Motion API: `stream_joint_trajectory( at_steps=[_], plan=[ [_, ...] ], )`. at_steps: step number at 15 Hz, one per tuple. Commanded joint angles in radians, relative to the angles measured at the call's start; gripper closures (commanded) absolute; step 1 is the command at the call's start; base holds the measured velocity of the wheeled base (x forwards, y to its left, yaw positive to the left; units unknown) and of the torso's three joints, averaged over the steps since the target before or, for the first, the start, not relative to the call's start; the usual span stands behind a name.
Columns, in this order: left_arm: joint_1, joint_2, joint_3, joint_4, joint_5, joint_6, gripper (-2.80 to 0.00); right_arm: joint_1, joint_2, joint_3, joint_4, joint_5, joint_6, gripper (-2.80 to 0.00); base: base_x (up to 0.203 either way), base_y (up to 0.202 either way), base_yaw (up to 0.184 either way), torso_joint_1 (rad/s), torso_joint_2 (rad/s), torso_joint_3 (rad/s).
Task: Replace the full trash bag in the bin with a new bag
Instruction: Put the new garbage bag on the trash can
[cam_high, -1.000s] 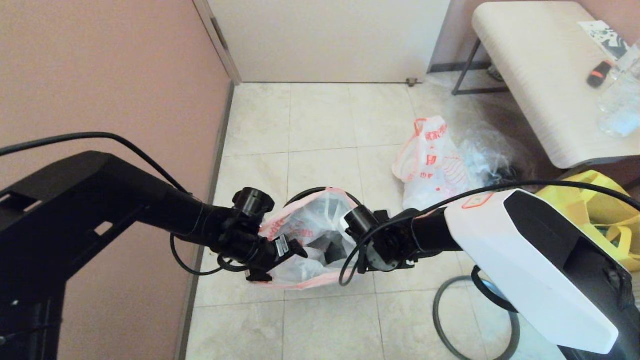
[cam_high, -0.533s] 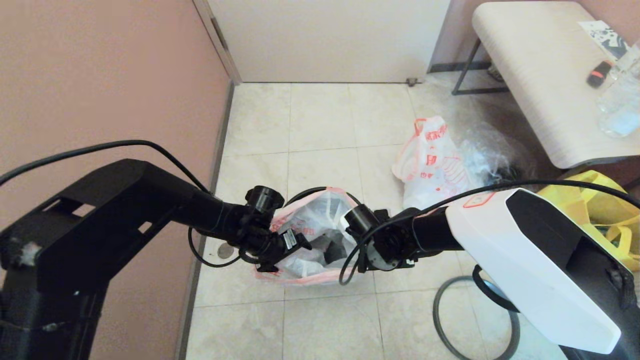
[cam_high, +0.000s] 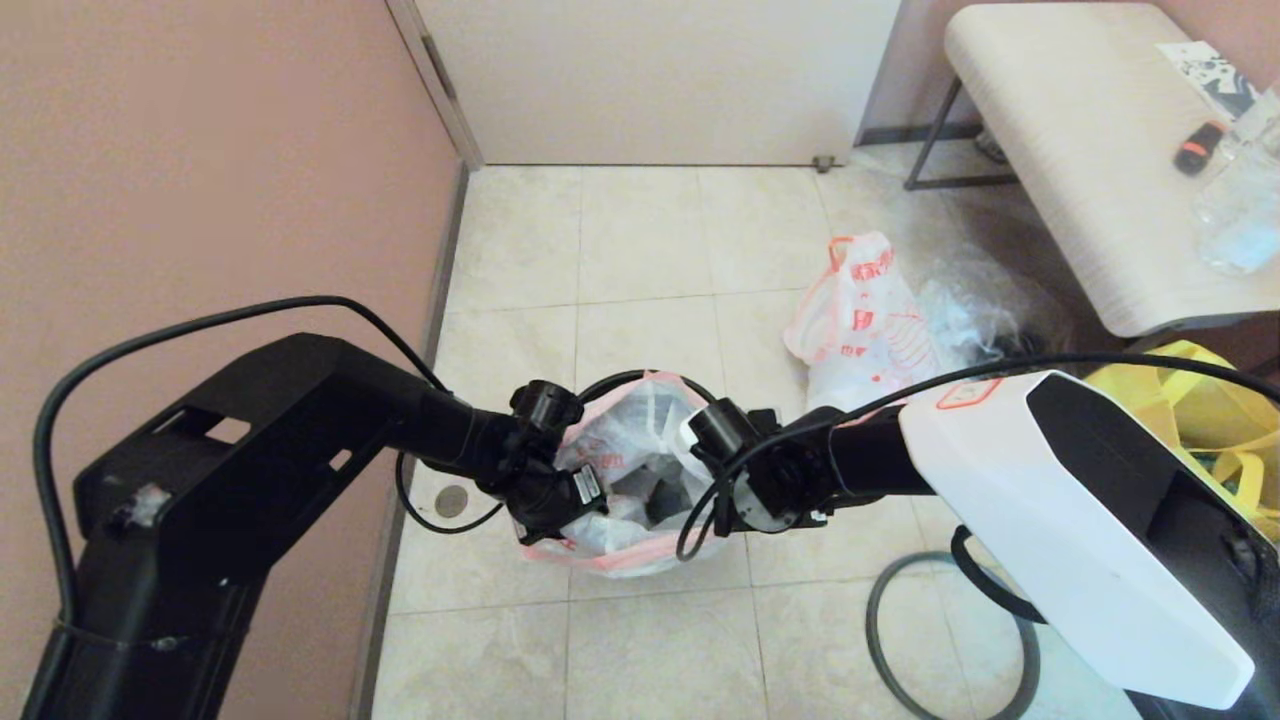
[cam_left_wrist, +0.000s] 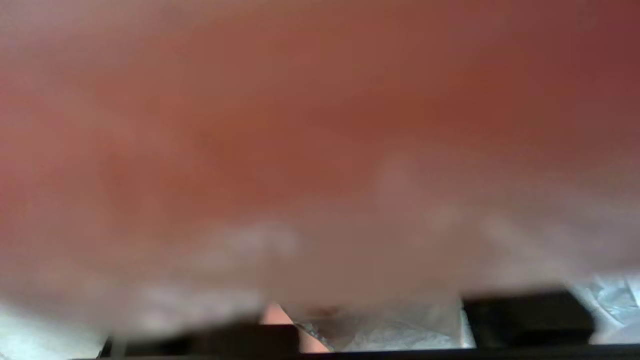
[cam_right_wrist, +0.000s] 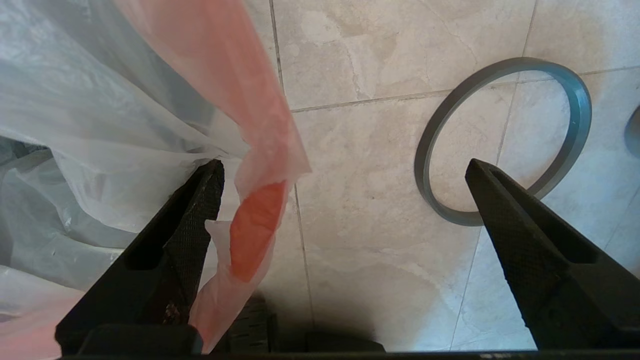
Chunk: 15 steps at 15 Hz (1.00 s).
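Observation:
The bin (cam_high: 610, 381) stands on the floor tiles, only a black arc of its far rim showing. The new bag (cam_high: 625, 450), white with a pink band, sits in its mouth and spills over the near side. My left gripper (cam_high: 580, 495) is down at the bag's left edge; plastic lies over the left wrist camera. At the bag's right edge my right gripper (cam_right_wrist: 345, 164) is open, the pink band (cam_right_wrist: 255, 215) hanging beside one finger, nothing gripped. The grey ring (cam_right_wrist: 500, 140) lies on the floor to the right. The full trash bag (cam_high: 860, 325) stands farther back right.
A pink wall (cam_high: 200, 150) runs close on the left. A clear bag with dark contents (cam_high: 975, 310) sits beside the full bag. A yellow tote (cam_high: 1200, 420) and a bench (cam_high: 1080, 150) with small items are at the right. A closed door (cam_high: 650, 80) is ahead.
My left arm has swung right and forward, and its wrist has sunk lower at the bag's left edge. The bag's near-left edge has drawn in. The right arm has barely shifted.

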Motion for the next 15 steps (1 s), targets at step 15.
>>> stream_joint_trajectory(
  at_steps=[15],
  plan=[
    [0.092,-0.002,-0.062,-0.082,0.036,-0.080,0.00,0.008,0.018,0.009,-0.204,0.122,0.005,-2.80,0.000,0.000,0.000,0.000,0.00,0.000]
  ],
)
